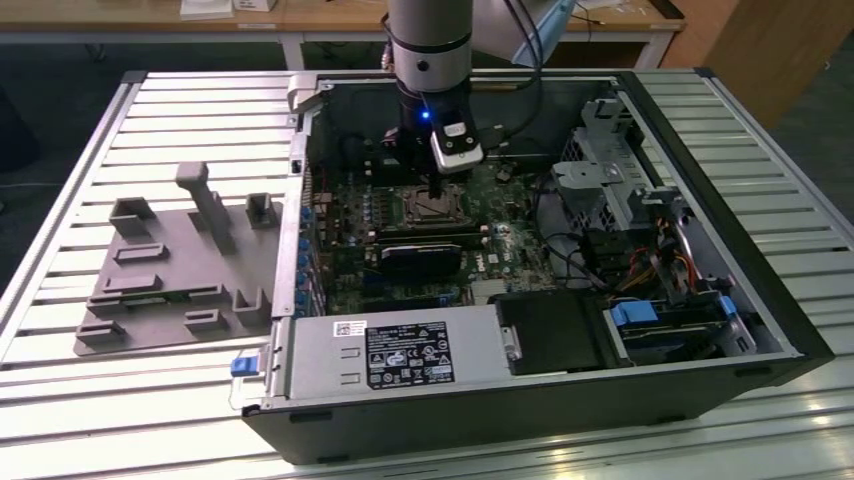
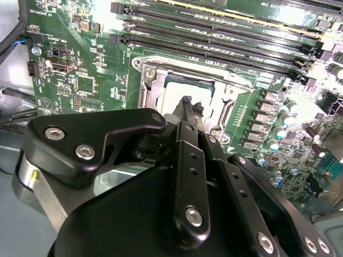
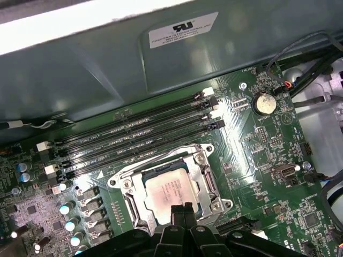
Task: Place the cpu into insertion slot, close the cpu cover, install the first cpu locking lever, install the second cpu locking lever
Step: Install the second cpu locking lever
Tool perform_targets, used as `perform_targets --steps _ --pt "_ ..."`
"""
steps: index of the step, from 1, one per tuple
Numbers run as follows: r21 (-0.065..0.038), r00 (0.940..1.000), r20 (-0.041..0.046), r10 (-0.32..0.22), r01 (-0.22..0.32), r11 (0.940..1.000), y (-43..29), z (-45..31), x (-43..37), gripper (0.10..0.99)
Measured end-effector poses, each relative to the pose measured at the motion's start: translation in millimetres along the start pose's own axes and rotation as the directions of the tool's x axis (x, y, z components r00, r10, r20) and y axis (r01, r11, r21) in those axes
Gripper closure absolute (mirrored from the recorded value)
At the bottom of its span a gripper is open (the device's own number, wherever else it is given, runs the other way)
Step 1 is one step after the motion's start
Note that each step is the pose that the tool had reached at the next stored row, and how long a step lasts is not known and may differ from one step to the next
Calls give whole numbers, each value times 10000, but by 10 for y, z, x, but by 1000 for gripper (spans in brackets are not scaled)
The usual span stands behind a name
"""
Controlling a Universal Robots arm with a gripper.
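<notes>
The cpu (image 3: 169, 190), a pale square chip, lies in the insertion slot (image 1: 430, 208) on the green circuit board (image 3: 257, 150) inside the open computer case. The cpu cover (image 3: 202, 172), a silver frame with a window, lies flat around the chip, whose top shows through the window. In the second wrist view the cpu (image 2: 172, 99) and the cpu cover (image 2: 151, 95) sit just beyond my fingertips. My gripper (image 3: 180, 210) (image 2: 190, 106) (image 1: 430, 188) hangs directly over the socket, shut with nothing between the fingers, its tips at the near edge of the chip. Whether they touch it I cannot tell.
Long black memory slots (image 3: 139, 139) run just beyond the socket, with the case wall (image 3: 134, 69) behind them. Capacitors (image 2: 273, 140) line one side. The grey power supply (image 1: 387, 352) and a drive cage (image 1: 627, 170) crowd the case. A grey fixture tray (image 1: 174, 270) lies outside, on the exterior view's left.
</notes>
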State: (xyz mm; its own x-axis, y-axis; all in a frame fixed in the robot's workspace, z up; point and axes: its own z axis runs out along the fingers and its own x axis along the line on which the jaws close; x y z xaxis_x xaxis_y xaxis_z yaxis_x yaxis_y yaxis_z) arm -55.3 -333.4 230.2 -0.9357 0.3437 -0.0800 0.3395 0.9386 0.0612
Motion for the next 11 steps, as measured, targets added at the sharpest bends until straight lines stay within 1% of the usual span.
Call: perform_targets --steps 7,10,11 --pt "6 10000 3 -1 1 10000 -8 0 -3 984" --pt "81 10000 30 -8 8 10000 -17 0 -6 984" --pt "131 10000 48 -12 12 9999 -19 0 -7 984"
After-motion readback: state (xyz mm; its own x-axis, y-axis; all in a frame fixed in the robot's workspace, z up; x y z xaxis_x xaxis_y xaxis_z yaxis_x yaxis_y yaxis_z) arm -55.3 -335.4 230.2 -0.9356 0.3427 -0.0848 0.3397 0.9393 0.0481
